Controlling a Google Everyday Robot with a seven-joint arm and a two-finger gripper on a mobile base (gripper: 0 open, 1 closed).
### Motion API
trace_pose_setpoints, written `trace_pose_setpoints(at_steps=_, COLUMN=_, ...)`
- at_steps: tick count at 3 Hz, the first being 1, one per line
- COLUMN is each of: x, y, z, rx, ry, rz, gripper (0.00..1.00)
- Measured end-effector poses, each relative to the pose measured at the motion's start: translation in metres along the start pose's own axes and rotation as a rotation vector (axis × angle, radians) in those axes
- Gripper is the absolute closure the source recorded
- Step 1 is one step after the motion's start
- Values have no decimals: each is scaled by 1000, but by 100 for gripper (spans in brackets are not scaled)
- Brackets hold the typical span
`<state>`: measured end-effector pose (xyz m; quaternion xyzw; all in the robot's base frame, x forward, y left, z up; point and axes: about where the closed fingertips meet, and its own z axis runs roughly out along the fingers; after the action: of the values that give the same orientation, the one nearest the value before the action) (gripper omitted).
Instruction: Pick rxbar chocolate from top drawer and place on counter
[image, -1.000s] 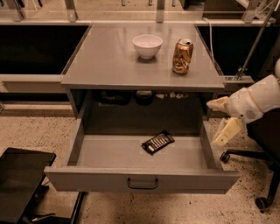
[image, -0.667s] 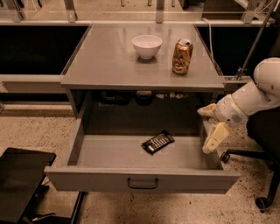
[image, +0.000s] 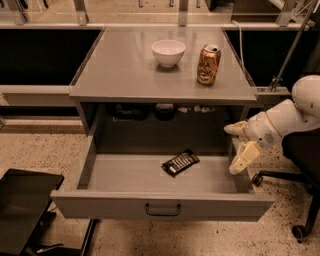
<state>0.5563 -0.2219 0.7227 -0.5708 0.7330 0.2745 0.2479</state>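
Your tool (image: 232, 149) hovers spread and empty, centre right, by the open grey metal drawer (image: 160, 205). The flat black wrapper bar (image: 180, 163) lies inside. Grasping it and placing it on the grey table (image: 125, 65) remain.

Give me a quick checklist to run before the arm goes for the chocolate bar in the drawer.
1. Top drawer pulled open: ok.
2. Rxbar chocolate lying flat, uncovered, on the drawer floor: ok.
3. Gripper open and empty, by the drawer's right wall: ok.
4. Gripper over the bar: not ok, it is off to the bar's right.
5. Free counter space left of the bowl and can: ok.
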Motion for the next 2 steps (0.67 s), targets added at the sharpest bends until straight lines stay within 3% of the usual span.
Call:
trace_pose_setpoints(at_steps=1, x=-14, y=-13, z=30, rx=8, ry=-111, rz=26, gripper=0)
trace_pose_setpoints(at_steps=2, x=-34, y=-44, z=65, rx=122, ry=-173, rz=52, gripper=0)
